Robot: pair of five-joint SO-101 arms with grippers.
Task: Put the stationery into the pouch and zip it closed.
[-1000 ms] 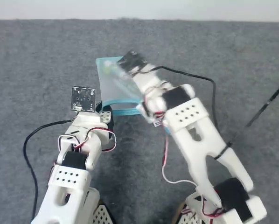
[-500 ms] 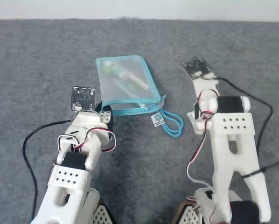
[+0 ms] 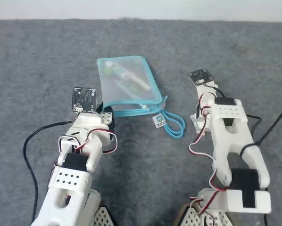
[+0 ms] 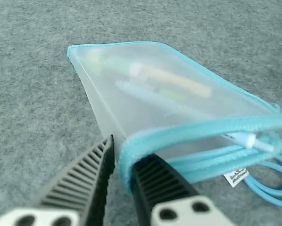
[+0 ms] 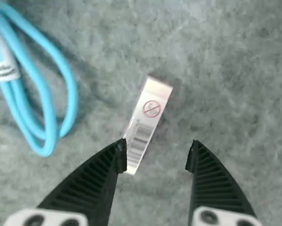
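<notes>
**Inspector:** Where is the pouch?

**Assistant:** The pouch [image 3: 127,84] lies flat on the grey bench [image 3: 46,56], ahead of both arms and nearer the left one. It is see-through with a blue zip edge. Pens [image 4: 169,84] show through its wall, lying inside.

**Inspector:** The left arm?

**Assistant:** The left gripper [image 4: 123,162] is at the pouch's corner, at one end of the zip edge. Its fingers [image 4: 155,188] are drawn narrow and pinch the blue edge between them.

**Inspector:** Is the zip shut?

**Assistant:** No. The white end of a pen sticks out of the open mouth toward the other end of the zip edge, away from that gripper. The two sides are not joined along the whole length.

**Inspector:** The right arm?

**Assistant:** The right gripper [image 5: 156,153] hangs over the bench to the side of the pouch, apart from it. Its fingers are spread wide and hold nothing. A small white block [image 5: 145,123] with a barcode lies on the bench in the gap between them, close by one fingertip and clear of the other.

**Inspector:** Anything further?

**Assistant:** A blue cord [image 3: 174,123] loops from the pouch's zip end onto the bench and carries a small paper tag [image 3: 159,120]. The cord lies between the pouch and the right arm. In the right wrist view it is near the white block and not touching it.
</notes>
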